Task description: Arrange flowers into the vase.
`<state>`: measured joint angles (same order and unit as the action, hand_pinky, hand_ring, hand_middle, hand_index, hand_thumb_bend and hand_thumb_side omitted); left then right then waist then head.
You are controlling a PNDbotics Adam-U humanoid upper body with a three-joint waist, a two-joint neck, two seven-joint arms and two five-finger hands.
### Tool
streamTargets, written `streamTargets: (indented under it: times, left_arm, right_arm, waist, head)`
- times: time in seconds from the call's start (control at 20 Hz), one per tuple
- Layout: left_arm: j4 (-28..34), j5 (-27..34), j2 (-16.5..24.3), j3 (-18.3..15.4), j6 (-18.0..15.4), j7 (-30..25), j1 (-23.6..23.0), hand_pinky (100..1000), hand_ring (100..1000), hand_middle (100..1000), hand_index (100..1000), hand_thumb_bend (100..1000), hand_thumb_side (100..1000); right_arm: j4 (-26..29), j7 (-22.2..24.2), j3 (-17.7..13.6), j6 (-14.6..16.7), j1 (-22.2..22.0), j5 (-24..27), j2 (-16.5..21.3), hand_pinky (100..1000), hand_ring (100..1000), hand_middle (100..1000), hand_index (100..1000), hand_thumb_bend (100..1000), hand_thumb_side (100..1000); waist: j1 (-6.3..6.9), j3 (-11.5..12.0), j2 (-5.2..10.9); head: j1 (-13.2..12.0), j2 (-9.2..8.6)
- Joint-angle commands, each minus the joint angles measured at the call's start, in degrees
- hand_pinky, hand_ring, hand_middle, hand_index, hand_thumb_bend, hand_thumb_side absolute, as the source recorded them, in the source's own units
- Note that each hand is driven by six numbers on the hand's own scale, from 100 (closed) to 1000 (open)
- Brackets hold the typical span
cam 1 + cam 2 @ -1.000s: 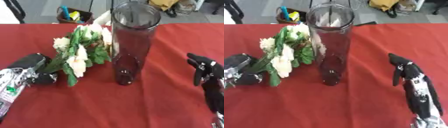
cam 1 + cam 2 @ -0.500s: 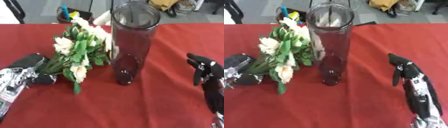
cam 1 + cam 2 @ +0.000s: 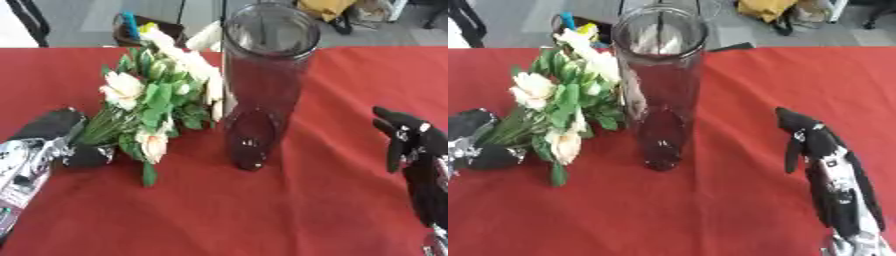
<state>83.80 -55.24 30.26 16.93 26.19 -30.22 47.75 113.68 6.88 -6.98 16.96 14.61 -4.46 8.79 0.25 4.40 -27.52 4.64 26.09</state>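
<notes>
A red cloth covers the table (image 3: 262, 215), and beyond its far edge lies grey floor with a dark basket (image 3: 140, 31) of coloured things and some yellow clutter. Near the middle of the table stands a tall clear glass vase (image 3: 262, 80), upright, its mouth open. Just to its left is a bunch of cream and white flowers (image 3: 162, 100) with green leaves, tilted so the blooms lean up beside the glass while the stems run down to the left. The left hand (image 3: 66, 145) holds those stems at the near left, its fingers curled round them. The right hand (image 3: 811, 142) hovers at the right, well apart from the vase, fingers relaxed and slightly bent, holding nothing.
</notes>
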Motion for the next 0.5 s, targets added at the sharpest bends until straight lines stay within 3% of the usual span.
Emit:
streamTargets:
  times: [0.05, 0.5]
  left_arm:
    - [0.2, 0.0, 1.6, -0.6, 0.4, 0.8, 0.5, 100, 100, 100, 124, 100, 628]
    - [2.6, 4.8, 2.7, -1.5, 1.4, 1.7, 0.0, 100, 100, 100, 117, 100, 744]
  right_arm:
    - [0.9, 0.0, -0.1, 0.0, 0.2, 0.0, 0.2, 929, 927, 243, 810, 100, 1000]
    - [0.9, 0.4, 0.0, -0.2, 0.1, -0.1, 0.1, 931, 927, 241, 810, 100, 1000]
  waist:
    - [0.02, 0.0, 1.43]
    - [-0.14, 0.6, 1.45]
  head:
    - [0.1, -0.7]
    - [0.3, -0.41]
